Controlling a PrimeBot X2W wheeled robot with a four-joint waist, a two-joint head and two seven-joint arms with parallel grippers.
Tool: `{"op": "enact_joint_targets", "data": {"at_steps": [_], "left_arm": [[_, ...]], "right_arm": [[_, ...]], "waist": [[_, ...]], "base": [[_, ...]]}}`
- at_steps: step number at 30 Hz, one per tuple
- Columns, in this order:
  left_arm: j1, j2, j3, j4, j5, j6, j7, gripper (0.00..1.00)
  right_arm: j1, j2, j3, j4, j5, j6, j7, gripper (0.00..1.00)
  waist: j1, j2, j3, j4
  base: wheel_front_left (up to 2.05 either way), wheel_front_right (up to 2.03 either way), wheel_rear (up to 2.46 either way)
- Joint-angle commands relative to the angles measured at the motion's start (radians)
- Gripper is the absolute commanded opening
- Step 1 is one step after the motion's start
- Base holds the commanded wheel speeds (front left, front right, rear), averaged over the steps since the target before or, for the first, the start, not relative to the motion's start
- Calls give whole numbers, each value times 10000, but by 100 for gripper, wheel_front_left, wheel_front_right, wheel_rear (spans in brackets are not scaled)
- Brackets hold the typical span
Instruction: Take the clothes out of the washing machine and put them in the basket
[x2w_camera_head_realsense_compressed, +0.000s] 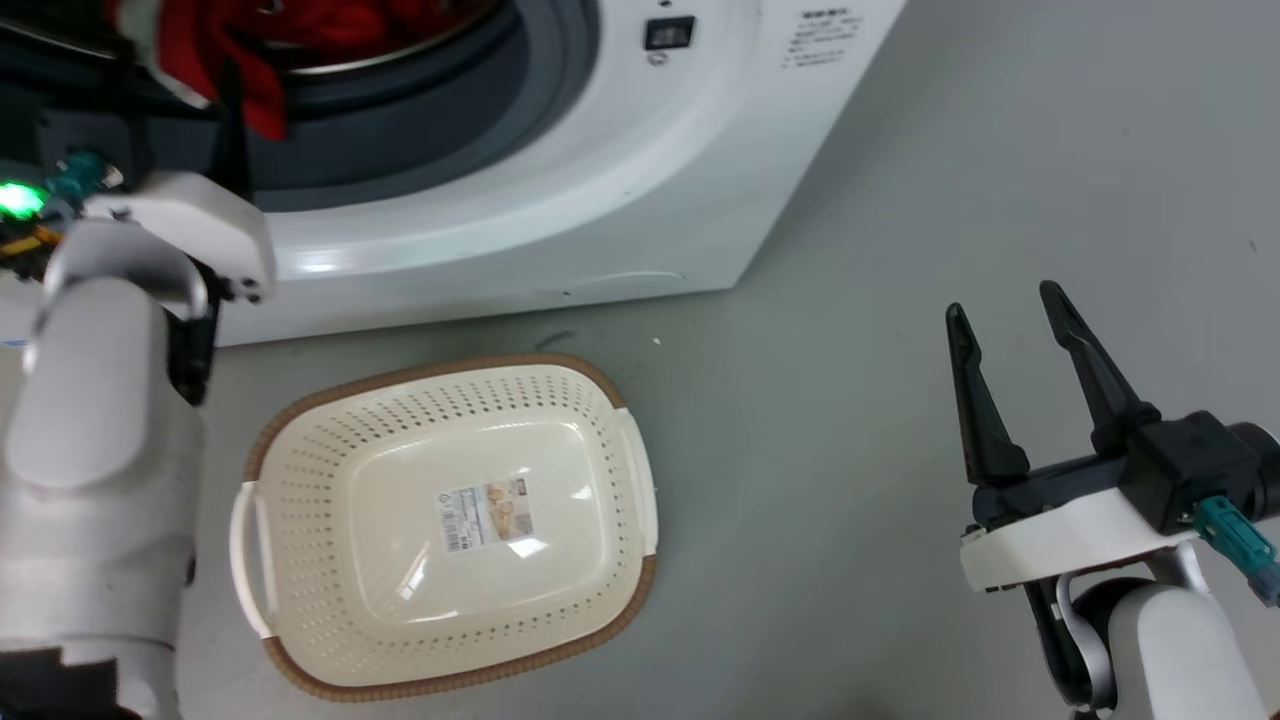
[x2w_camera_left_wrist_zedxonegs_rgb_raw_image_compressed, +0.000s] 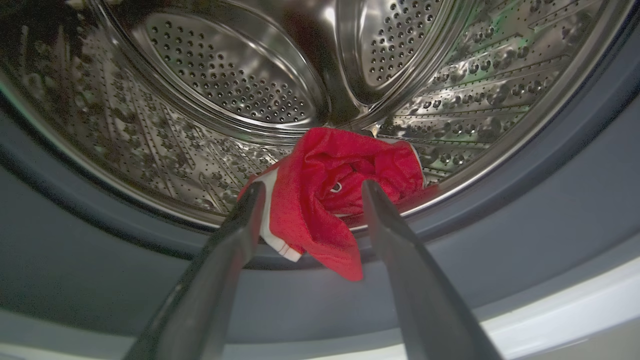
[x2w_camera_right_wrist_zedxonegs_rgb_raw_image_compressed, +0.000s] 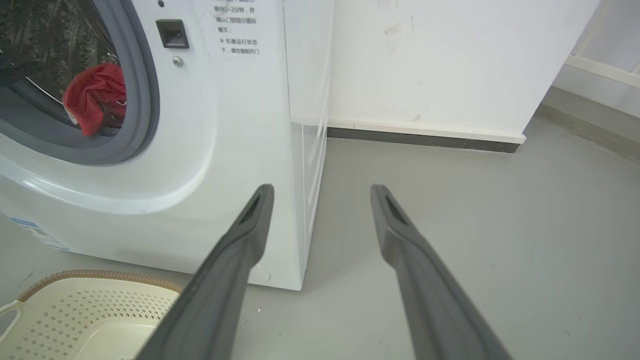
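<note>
The clothes, a crumpled bright red garment with a white trim band, lie at the front lip of the washing machine's steel drum, one corner hanging over the grey rubber rim. My left gripper is open at the porthole, its fingertips on either side of the red bundle, not closed on it. From the head, the clothes show at the top left, above my left gripper. The cream basket stands empty on the floor before the washing machine. My right gripper is open, holding nothing.
Grey floor spreads to the right of the washing machine, where my right gripper hovers. A white wall with a dark baseboard stands behind. The basket's rim sits close to the washer's front.
</note>
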Motion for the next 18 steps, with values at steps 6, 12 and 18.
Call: {"op": "enact_joint_targets", "data": {"at_steps": [6,12,18], "left_arm": [[-2174,1271,-286,1498,411,-351,818,100],[-3517,2005,-820,2411,816,-625,1656,100],[-4403,2502,-1588,3304,1040,-826,2941,100]], "right_arm": [[-665,25,465,512,381,-7,-484,100],[-956,27,823,938,686,-7,-807,100],[-1156,24,1114,1382,960,-7,-1048,100]], "waist": [[-2,0,1211,-1061],[-2,0,1581,-1484],[-2,0,1749,-1785]], "base": [[0,0,0],[0,0,0],[0,0,0]]}}
